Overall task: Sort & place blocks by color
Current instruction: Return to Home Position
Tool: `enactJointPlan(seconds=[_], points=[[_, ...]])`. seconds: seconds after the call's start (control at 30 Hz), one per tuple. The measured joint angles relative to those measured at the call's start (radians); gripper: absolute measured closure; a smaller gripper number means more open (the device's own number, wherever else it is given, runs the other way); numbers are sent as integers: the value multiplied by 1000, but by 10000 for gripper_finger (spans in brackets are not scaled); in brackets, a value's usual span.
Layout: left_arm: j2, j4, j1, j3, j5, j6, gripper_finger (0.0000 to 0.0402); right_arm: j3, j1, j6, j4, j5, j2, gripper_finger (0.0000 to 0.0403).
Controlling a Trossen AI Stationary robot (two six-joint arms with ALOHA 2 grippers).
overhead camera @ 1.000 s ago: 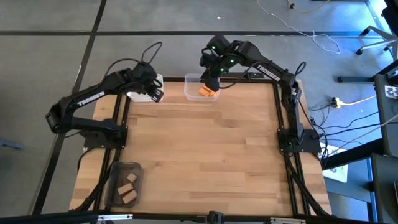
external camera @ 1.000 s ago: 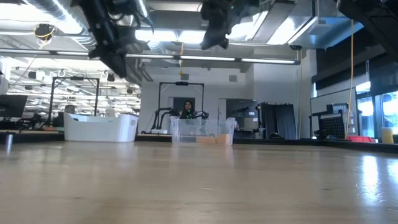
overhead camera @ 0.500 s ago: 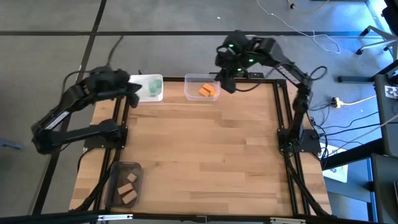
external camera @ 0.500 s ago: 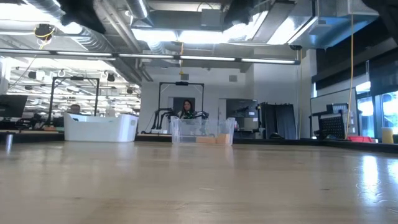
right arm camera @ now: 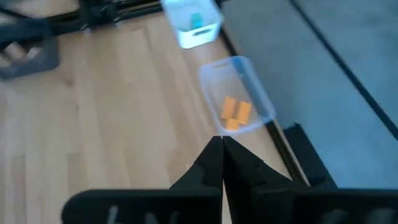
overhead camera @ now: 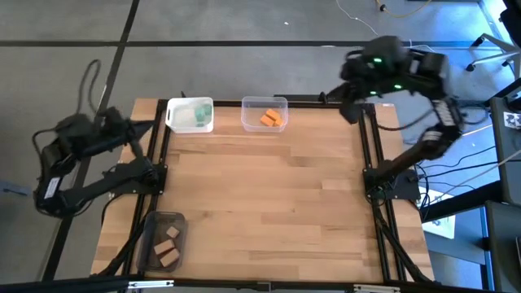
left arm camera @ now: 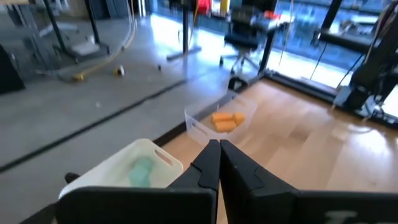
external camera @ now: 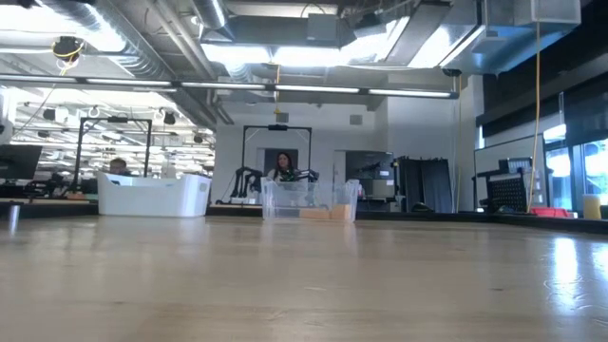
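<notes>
The blocks lie in three bins. Teal-green blocks are in the white bin and orange blocks in the clear bin, both at the table's far edge. Tan blocks lie in the dark grey bin at the near left corner. My left gripper is shut on nothing; it hangs past the table's left edge and points toward the white bin. My right gripper is shut on nothing too, high over the far right corner.
Black frame rails run along the table's left and right edges, with the arm bases on them. The wooden top lies bare between the bins. A person sits in the room behind the clear bin.
My left gripper has left the white bin and drawn back past the table's left edge, rising and levelling out. My right gripper has left the clear bin and swung up toward the far right corner. The blocks in the bins have kept still.
</notes>
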Motion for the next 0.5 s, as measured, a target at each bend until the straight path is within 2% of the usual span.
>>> enactJointPlan(seconds=[0.17,0.3,0.5], points=[[-147,-37,0,0,-2,-2,401,-120,0,66,13,49,-158,402],[-250,-38,0,0,-2,-5,401,-270,0,108,62,61,-290,403],[-258,-102,0,27,-21,4,401,-553,0,161,211,65,-507,403]])
